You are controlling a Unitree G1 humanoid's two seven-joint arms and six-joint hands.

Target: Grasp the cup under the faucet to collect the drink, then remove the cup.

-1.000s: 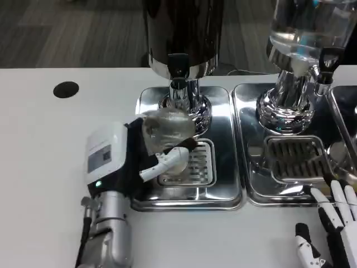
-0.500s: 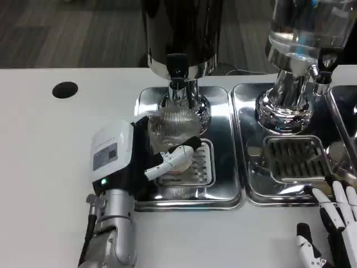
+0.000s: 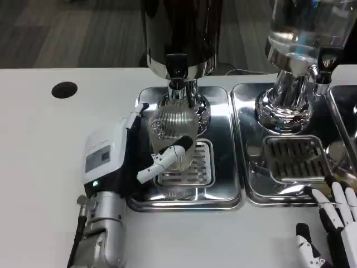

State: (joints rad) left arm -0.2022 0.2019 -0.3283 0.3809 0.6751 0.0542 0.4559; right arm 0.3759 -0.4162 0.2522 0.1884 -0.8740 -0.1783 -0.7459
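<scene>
The cup (image 3: 172, 127) is clear with ribbed sides, and it stands on the grate (image 3: 192, 166) of the left metal tray (image 3: 223, 139), right below the faucet (image 3: 177, 84) of the dark drink tank (image 3: 181, 33). It sits there so the drink can fall straight into it. I cannot tell if any drink is in the cup. The left hand (image 3: 120, 153) is around the cup from the left side, with one of its fingers (image 3: 162, 159) lying across the front low down, but the fingers are opening to let go of the cup. The hand opens this way to leave it standing under the spout. I think the job is at the filling part, and lifting the cup out is not yet done. The silver left forearm (image 3: 100, 237) reaches up from the bottom over the white counter (image 3: 44, 167). A dark round hole (image 3: 64, 90) is in the counter far to the left. To the right is a second tray (image 3: 254, 184) with its own grate (image 3: 294, 157) and a clear tank (image 3: 304, 28) on a shiny stand. The right hand (image 3: 332, 231) waits near the bottom right corner, well apart from the cup, with its fingers spread and holding nothing
</scene>
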